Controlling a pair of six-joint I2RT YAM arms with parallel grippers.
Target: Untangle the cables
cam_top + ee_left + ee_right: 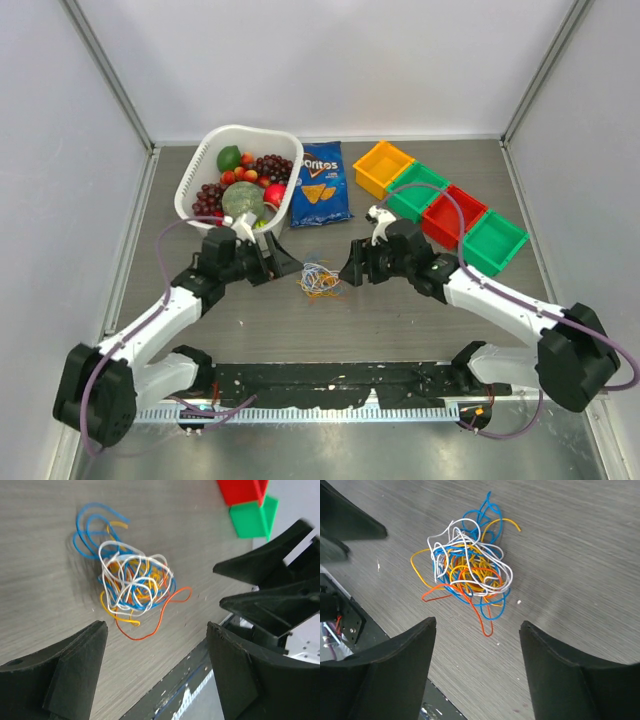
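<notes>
The cables [319, 281] lie in one small knotted bundle on the table [400, 330], a little nearer than the chip bag [321, 184] and directly between the two arms. The left gripper [288, 268] and the right gripper [351, 270] face the bundle from opposite sides, both close to it but touching nothing. Each has its jaws spread wide and empty. This flanking stance looks deliberate: with one arm on either side, each can seize a different strand and draw it outward against the other. In the wrist views, white loops ride over a yellow and orange core, while the blue loops [92, 530] and one orange strand [134, 638] stray clear of the knot, probably the easiest first picks.
</notes>
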